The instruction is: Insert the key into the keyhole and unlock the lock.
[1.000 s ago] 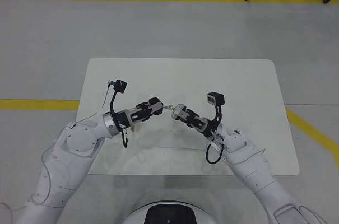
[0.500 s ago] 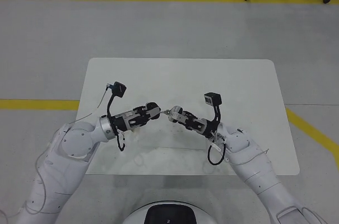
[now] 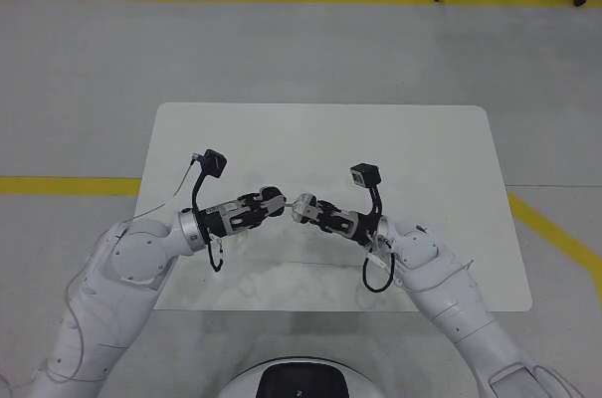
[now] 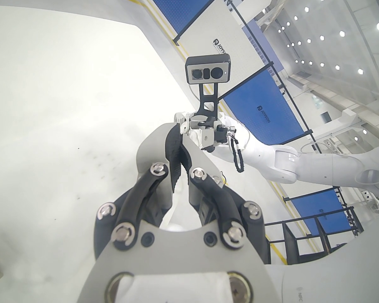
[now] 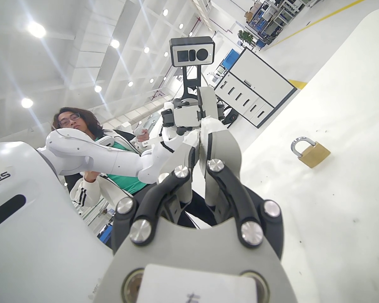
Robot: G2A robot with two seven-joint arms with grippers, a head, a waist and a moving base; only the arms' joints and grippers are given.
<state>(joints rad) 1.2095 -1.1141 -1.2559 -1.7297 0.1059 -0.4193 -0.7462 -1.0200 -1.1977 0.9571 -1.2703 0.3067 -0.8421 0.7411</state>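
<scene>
The left gripper (image 4: 178,133) has its two fingers brought right together. The black ribbed pads (image 4: 172,156) press against each other with no gap, and its own wrist view does not let me tell whether anything is pinched between them. The right gripper (image 5: 201,137) is closed as well. Its grey fingers (image 5: 222,146) stand almost flush, with only a thin seam between them, and the fingers themselves hide anything they may be gripping.

In the top view the two grippers face each other tip to tip, very near one another, held above the middle of the white rectangular table with rounded corners (image 3: 430,139). Between the tips sits a thin pale bit, possibly the small metal key (image 3: 291,199), though it is too small there to be sure, or to say which gripper has it.

The brass padlock with a silver shackle (image 5: 312,154) lies flat on the table top, its shackle seated in the body. It is well apart from both grippers.
</scene>
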